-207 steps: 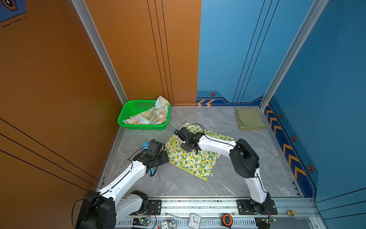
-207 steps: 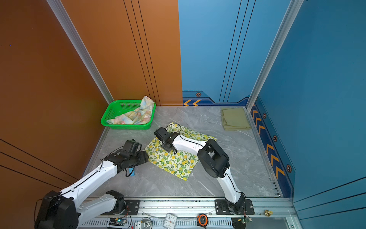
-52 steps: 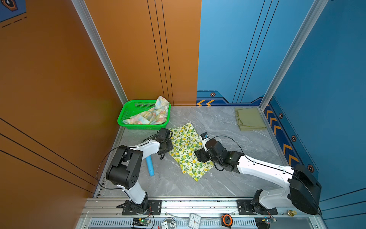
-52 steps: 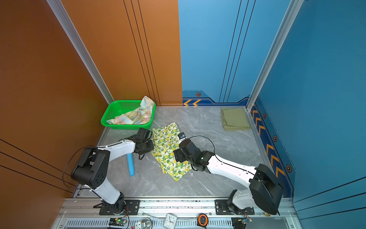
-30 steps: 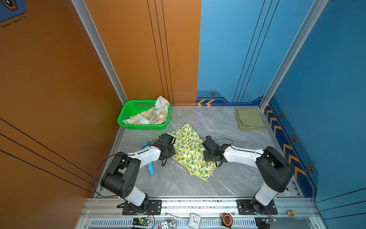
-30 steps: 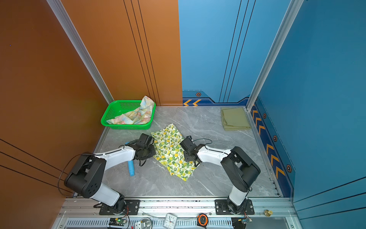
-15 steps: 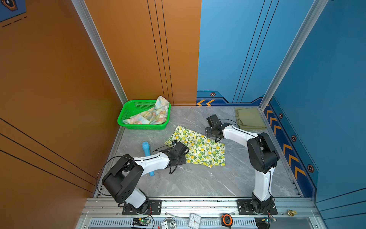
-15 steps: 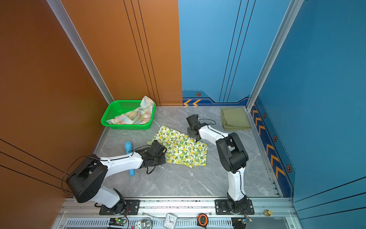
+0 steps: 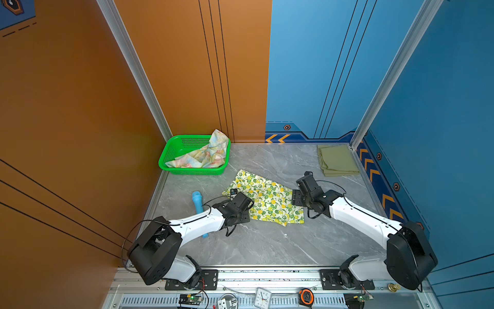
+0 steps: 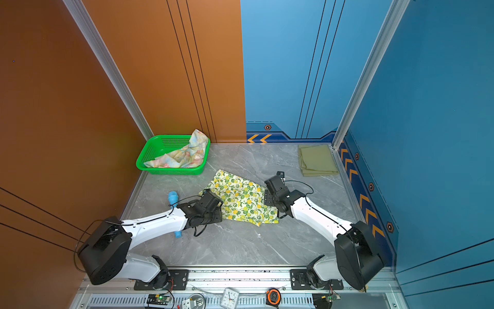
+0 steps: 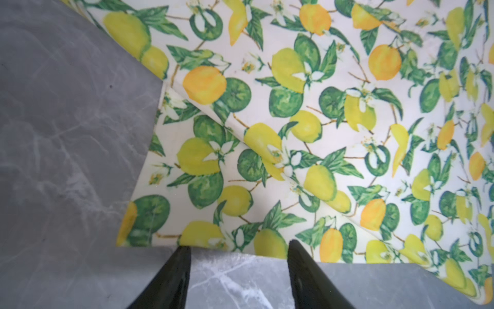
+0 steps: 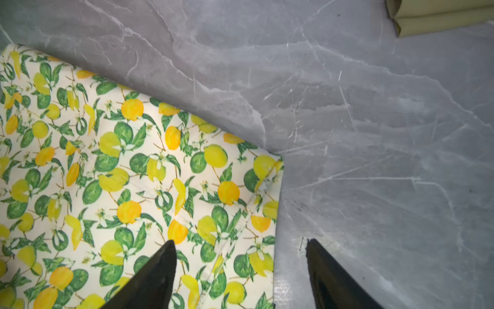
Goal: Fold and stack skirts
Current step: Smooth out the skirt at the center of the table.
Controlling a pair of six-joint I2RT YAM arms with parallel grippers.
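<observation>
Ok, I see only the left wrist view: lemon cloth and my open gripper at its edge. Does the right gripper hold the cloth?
Observer: No. The right gripper is open above the lemon skirt's edge, holding nothing.
Operator: Is anything folded already?
Observer: The olive skirt lies folded, alone, at the table's far right corner.
Operator: And the third skirt?
Observer: The pastel skirt lies crumpled in the basket.
</observation>
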